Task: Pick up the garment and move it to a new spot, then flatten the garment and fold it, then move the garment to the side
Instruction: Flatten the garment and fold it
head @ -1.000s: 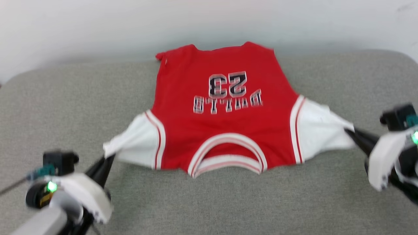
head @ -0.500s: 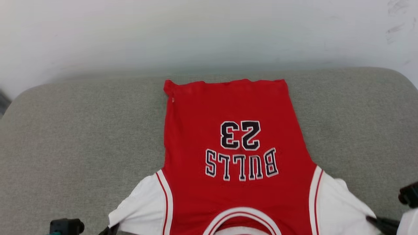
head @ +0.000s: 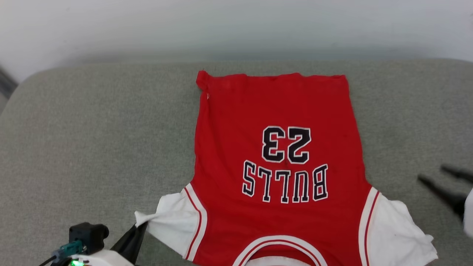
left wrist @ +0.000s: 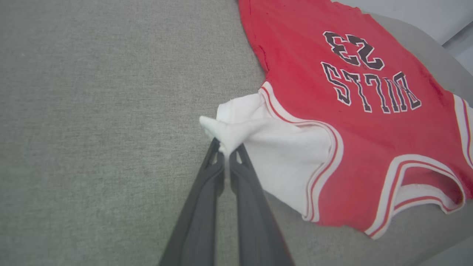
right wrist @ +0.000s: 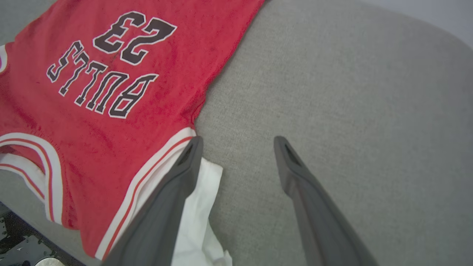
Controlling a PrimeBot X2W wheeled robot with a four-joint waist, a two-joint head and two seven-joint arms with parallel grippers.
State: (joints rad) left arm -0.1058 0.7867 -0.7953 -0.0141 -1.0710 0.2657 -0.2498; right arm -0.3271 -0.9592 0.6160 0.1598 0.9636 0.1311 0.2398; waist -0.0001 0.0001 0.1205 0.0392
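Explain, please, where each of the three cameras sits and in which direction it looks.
Head view: on the robot's head, looking forward and down at the garment spread on a grey cushion; left gripper at lower left, right gripper at the right edge.
Left wrist view: on the left wrist, looking along its shut fingers, which pinch a white sleeve.
Right wrist view: on the right wrist, looking along its open fingers, next to the other sleeve.
Shared: all three show the BULLS 23 print.
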